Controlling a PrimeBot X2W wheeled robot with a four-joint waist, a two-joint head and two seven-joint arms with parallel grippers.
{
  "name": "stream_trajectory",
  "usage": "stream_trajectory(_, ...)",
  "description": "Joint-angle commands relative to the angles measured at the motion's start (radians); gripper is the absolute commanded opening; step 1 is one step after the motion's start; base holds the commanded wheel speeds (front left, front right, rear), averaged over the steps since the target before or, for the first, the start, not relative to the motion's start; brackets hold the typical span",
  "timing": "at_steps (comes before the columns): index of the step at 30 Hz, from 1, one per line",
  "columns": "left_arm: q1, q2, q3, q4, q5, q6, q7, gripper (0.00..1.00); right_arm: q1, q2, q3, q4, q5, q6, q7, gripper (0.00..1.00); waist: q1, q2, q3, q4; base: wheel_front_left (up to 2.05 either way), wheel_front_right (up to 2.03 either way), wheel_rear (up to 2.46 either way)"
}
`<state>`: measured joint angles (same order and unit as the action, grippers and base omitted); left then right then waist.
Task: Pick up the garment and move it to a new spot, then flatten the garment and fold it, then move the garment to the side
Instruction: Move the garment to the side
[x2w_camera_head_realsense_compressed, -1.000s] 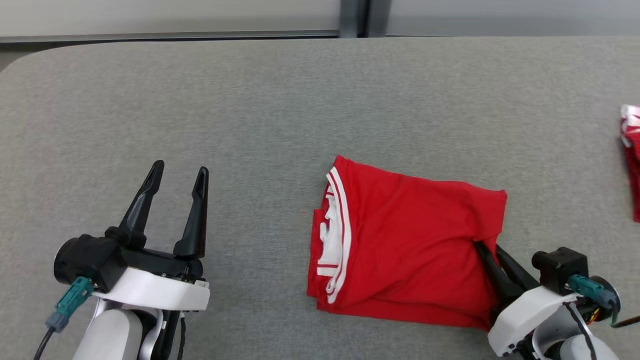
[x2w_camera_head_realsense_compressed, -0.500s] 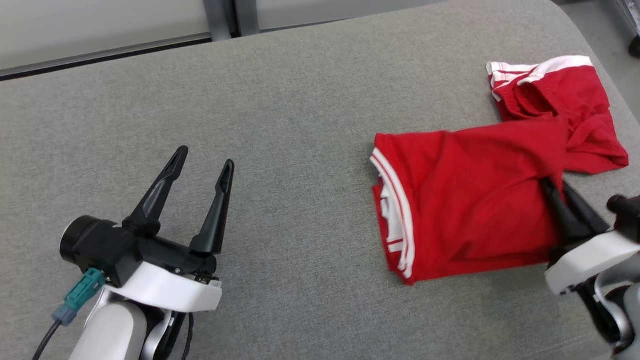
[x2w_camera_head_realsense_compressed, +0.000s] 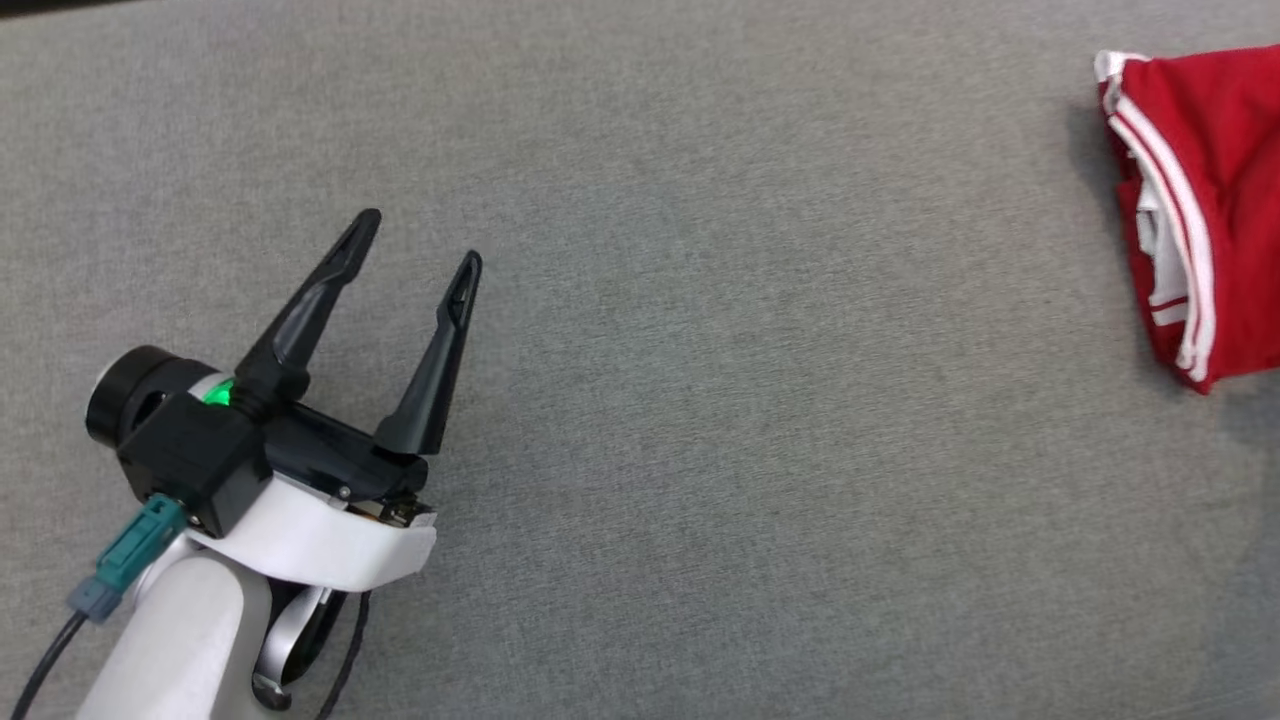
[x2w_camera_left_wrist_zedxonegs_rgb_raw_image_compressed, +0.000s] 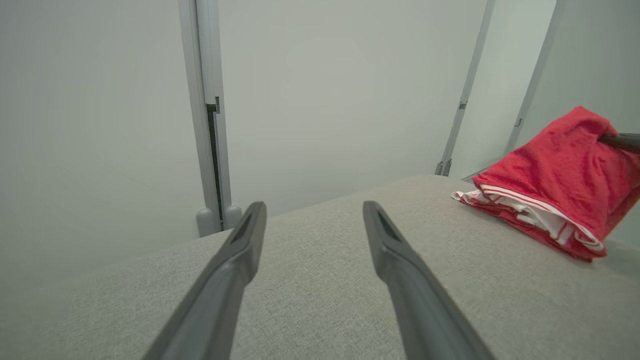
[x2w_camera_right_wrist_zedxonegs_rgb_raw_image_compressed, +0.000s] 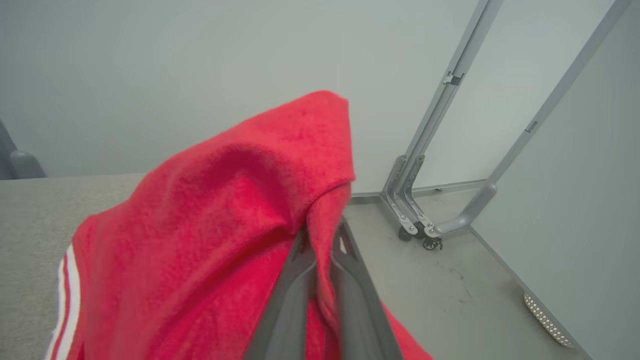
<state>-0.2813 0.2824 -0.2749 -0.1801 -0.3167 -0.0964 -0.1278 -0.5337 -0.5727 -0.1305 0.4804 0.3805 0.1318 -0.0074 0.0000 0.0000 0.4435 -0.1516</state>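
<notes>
right hand clenched on red garment; left hand released over grey table

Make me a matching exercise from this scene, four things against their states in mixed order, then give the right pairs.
Things:
1 left hand
2 right hand
3 folded red garment with white stripes
4 grey fabric-covered table

States:
A shut on cloth
B lies beneath the open fingers
C open, holding nothing
D pinched at one end

Pairs: 1-C, 2-A, 3-D, 4-B
</notes>
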Motion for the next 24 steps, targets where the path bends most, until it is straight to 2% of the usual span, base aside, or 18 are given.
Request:
stream_trajectory(1, -0.031, 0.013, 0.006, -0.012, 0.003, -0.005, -0.005, 1.0, -0.029, -0.015, -0.024, 0.028, 0.007, -0.002, -0.002, 0.0, 0.0, 0.0, 0.068, 0.055, 0.0, 0.0, 0.0)
stream_trajectory(2, -0.041, 0.018, 0.009, -0.019, 0.005, -0.006, -0.012, 1.0, -0.043, -0.025, -0.038, 0.049, -0.002, -0.002, -0.002, 0.0, 0.0, 0.0, 0.085, 0.064, 0.0, 0.0, 0.0)
stream_trajectory(3, -0.048, 0.021, 0.011, -0.024, 0.003, -0.007, -0.014, 1.0, -0.058, -0.024, -0.055, 0.072, -0.002, -0.002, 0.004, 0.15, 0.0, 0.0, 0.101, 0.07, 0.0, 0.0, 0.0)
stream_trajectory(4, -0.053, 0.028, 0.014, -0.028, 0.006, -0.008, -0.019, 1.0, -0.071, -0.021, -0.068, 0.09, -0.008, -0.002, 0.003, 0.61, 0.0, 0.0, 0.114, 0.074, 0.0, 0.0, 0.0)
stream_trajectory(5, -0.06, 0.032, 0.017, -0.033, 0.006, -0.008, -0.026, 1.0, -0.085, -0.019, -0.079, 0.11, -0.02, -0.002, -0.004, 1.0, 0.0, 0.0, 0.124, 0.077, 0.0, 0.0, 0.0)
stream_trajectory(11, -0.07, 0.037, 0.024, -0.042, 0.0, -0.007, -0.047, 1.0, -0.112, 0.009, -0.145, 0.192, -0.069, -0.002, -0.053, 1.0, 0.0, 0.0, 0.142, 0.078, 0.0, 0.0, 0.0)
stream_trajectory(16, -0.044, 0.037, 0.027, -0.025, -0.009, 0.002, -0.055, 1.0, -0.063, 0.079, -0.159, 0.192, -0.072, -0.002, -0.149, 1.0, 0.0, 0.0, 0.108, 0.052, 0.0, 0.0, 0.0)
stream_trajectory(20, -0.021, 0.036, 0.034, -0.002, -0.019, 0.011, -0.06, 1.0, -0.001, 0.145, -0.134, 0.129, -0.063, -0.002, -0.217, 1.0, 0.0, 0.0, 0.053, 0.029, 0.0, 0.0, 0.0)
stream_trajectory(24, 0.03, 0.028, 0.051, 0.023, -0.04, 0.035, -0.067, 1.0, 0.087, 0.226, -0.1, 0.005, -0.089, -0.002, -0.244, 1.0, 0.0, 0.0, -0.011, 0.007, 0.0, 0.0, 0.0)
